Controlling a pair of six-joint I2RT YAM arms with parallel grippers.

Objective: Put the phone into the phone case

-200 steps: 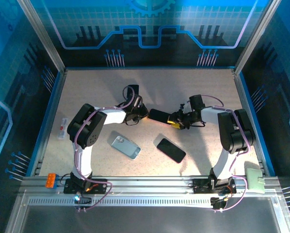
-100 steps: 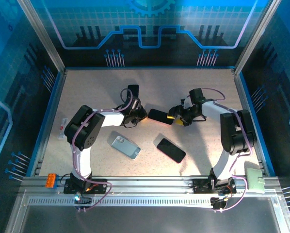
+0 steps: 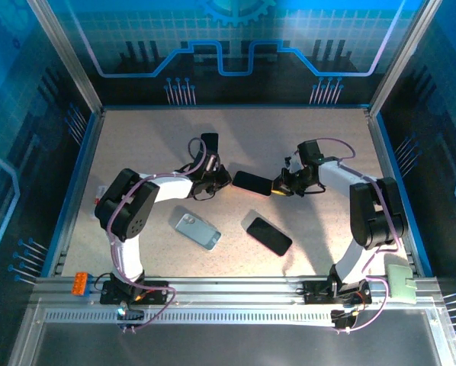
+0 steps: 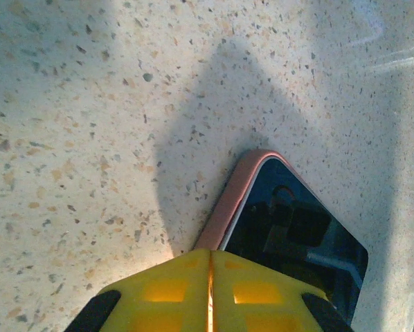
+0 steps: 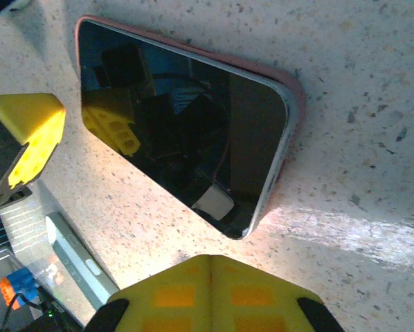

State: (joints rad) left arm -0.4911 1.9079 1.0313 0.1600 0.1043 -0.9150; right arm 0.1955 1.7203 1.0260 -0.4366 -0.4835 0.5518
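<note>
Starting nearest the bases: grey slab (image 3: 197,230) (phone or case, can't say) and bare black phone (image 3: 267,235), flat on the table (image 3: 319,137), well apart from both arms, same spots as a second ago. Moving up to the middle for the actual news: went from spread fingers a moment back to a right gripper (image 5: 210,259) pinched fully shut on nothing, parked just beside the near corner of the phone (image 5: 179,131) with a sliver of table between. Slid a touch toward its own side too, going by the top view. Hasn't budged the phone at all: same place, screen up, already down inside the pink case (image 5: 293,97). Can't swear to that near corner being fully seated, looks a bit silvery there. At the far end, left gripper (image 4: 209,252) shut as before, empty, tips right up against the case corner, touching as far as can be told, acting like a backstop. Reading all that as letting go and switching to a closed-tip poke, probably to press the last corner home rather than grab anything. Pretty much finishing stage, then. Worth watching for the whole thing skating sideways on a push.
</note>
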